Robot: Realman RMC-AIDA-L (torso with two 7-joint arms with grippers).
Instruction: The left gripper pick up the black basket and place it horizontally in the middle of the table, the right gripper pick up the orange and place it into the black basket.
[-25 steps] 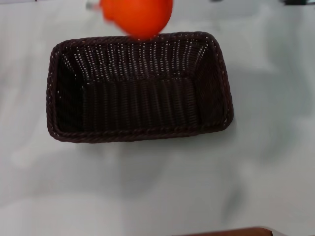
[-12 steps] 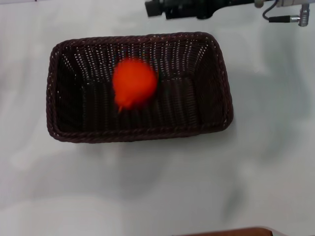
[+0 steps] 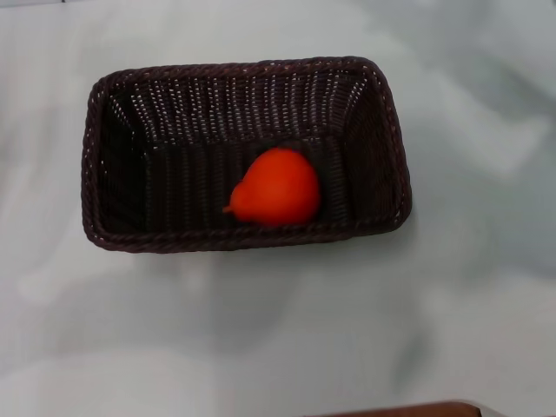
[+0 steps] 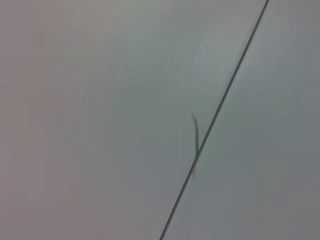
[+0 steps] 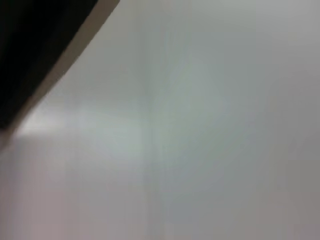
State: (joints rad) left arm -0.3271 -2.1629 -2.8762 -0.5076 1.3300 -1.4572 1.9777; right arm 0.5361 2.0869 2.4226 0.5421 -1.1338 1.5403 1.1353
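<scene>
The black basket (image 3: pixel 113 156) lies lengthwise across the middle of the white table (image 3: pixel 278 330) in the head view. The orange (image 3: pixel 278 188) lies inside it on the basket floor, right of centre and near the front wall, its stem end pointing left. Neither the left gripper nor the right gripper shows in any view. The left wrist view shows only the bare table (image 4: pixel 100 120) with a thin dark seam line. The right wrist view shows the blurred white table (image 5: pixel 200 125) and a dark area at one corner.
A thin brown edge (image 3: pixel 417 410) shows at the bottom of the head view. A thin dark seam (image 4: pixel 220 105) crosses the tabletop in the left wrist view.
The orange was above the basket's far rim, then fell into the basket and now rests near its front wall. The right arm showed at the top edge half a second ago and has left the view.
</scene>
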